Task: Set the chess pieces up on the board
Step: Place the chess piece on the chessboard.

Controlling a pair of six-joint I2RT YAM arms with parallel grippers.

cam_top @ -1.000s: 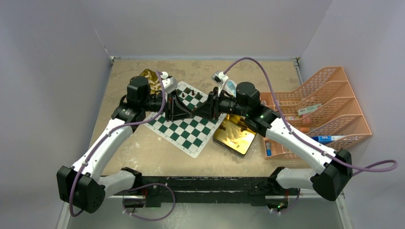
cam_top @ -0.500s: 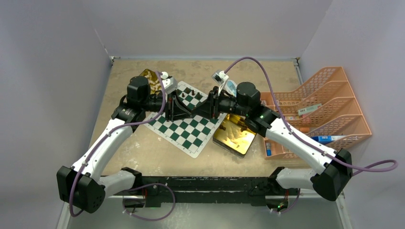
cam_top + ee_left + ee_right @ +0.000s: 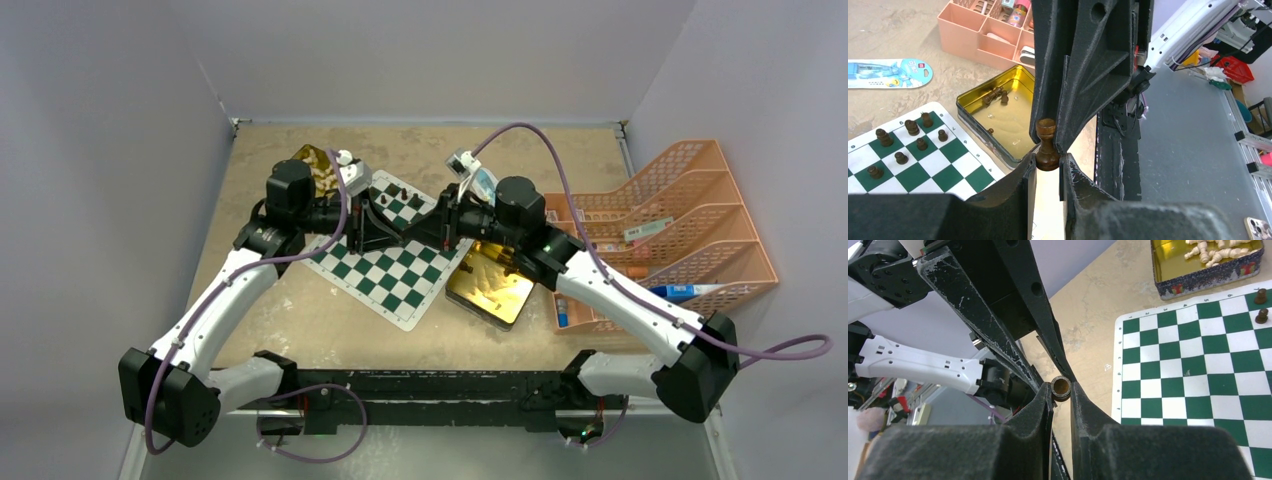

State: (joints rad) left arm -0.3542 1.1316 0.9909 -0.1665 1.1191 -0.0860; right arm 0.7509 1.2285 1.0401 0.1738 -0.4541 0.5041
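Right pincer (image 3: 1061, 390) closed on pawn (image 3: 1047, 146) left pincer (image 3: 1048, 163) grips, near tin (image 3: 983, 134).

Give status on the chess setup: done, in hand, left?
Done: a handful of dark pieces stand at one corner of the board. In hand: one dark piece, gripped by the left tool and the right tool together, apparently a handover. Left: loose dark pieces lie in the gold tin, cream pieces in the other tin; most squares bare.
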